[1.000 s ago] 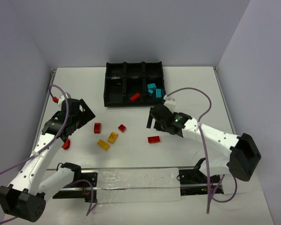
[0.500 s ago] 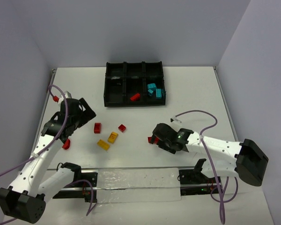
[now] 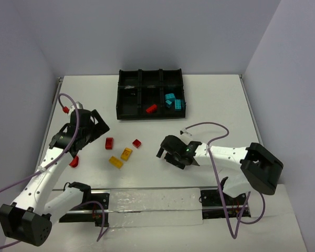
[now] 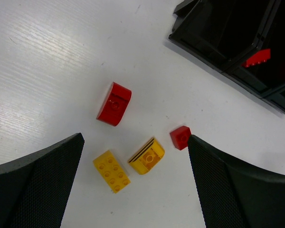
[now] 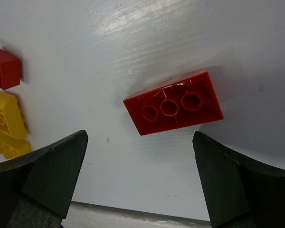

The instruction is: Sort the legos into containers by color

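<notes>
Right gripper (image 5: 138, 142) has its fingers spread wide, nothing pinched. It hangs over a red brick (image 5: 173, 102) that lies underside up on the table (image 5: 133, 38), loose between the two fingers. In the top view we can't see this brick, because the right gripper (image 3: 165, 152) covers it. A second ago this gripper was up by the tray (image 3: 119, 94). Half a second ago it was already down near the brick, and it has since slid a little left, with the elbow drawn in. Left gripper (image 4: 133, 147) is also spread and empty, above four loose bricks: a rounded red brick (image 4: 114, 103), a small red brick (image 4: 180, 137), a flat yellow brick (image 4: 111, 171) and a curved yellow brick (image 4: 147, 155). It has crept slightly toward the tray since the earlier frames. None of these bricks has moved. In the tray's near row, one red brick (image 3: 151, 108) sits in the middle compartment and the cyan bricks (image 3: 172, 101) in the right one, same as before. Another red piece (image 3: 73, 161) lies beside the left forearm.
</notes>
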Motion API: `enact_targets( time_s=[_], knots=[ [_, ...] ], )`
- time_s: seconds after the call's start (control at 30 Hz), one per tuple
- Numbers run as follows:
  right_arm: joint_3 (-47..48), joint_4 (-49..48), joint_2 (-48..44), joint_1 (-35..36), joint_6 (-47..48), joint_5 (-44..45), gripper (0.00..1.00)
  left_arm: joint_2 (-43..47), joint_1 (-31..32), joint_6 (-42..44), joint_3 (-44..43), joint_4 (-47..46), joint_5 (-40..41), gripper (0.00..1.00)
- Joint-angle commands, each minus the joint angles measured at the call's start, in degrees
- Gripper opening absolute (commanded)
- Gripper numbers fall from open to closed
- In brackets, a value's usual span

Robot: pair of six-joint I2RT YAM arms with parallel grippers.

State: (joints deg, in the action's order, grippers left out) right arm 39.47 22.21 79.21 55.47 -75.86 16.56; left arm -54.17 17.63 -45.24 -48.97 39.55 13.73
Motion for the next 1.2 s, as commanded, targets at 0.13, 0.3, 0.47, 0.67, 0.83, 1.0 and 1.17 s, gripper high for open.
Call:
enact_targets(
  time_s=[0.13, 0.3, 0.47, 0.67, 0.83, 1.0, 1.17],
  knots=[
    [6.44, -2.45, 7.83, 0.34, 1.71, 2.95, 0.99, 0.99, -0.31, 1.11, -0.66, -2.4, -3.87, 0.99],
    [10.52, 0.57, 11.5, 0.06, 3.83, 6.85, 0.99, 1.77, -0.31, 1.76, -0.82, -1.23, -3.26, 0.99],
    [11.95, 2.34, 13.6, -1.33, 4.85, 8.87, 1.0, 2.66, -0.31, 2.2, -0.31, -1.31, -2.92, 0.99],
    [10.67, 2.4, 13.86, -3.62, 5.65, 9.7, 1.0, 1.84, -0.31, 2.53, -0.86, -1.14, -3.36, 0.99],
    [12.91, 2.72, 15.14, -4.74, 8.47, 11.12, 1.0, 1.61, -0.31, 2.76, -1.66, -1.58, -4.05, 0.99],
    [16.33, 3.89, 18.7, -4.84, 11.25, 12.75, 0.94, 1.78, -0.31, 3.35, -2.32, -0.87, -3.54, 0.99],
    [17.32, 4.06, 20.2, -4.84, 12.06, 13.86, 0.75, 2.4, -0.31, 3.59, -1.89, -0.88, -3.54, 0.99]
  ],
)
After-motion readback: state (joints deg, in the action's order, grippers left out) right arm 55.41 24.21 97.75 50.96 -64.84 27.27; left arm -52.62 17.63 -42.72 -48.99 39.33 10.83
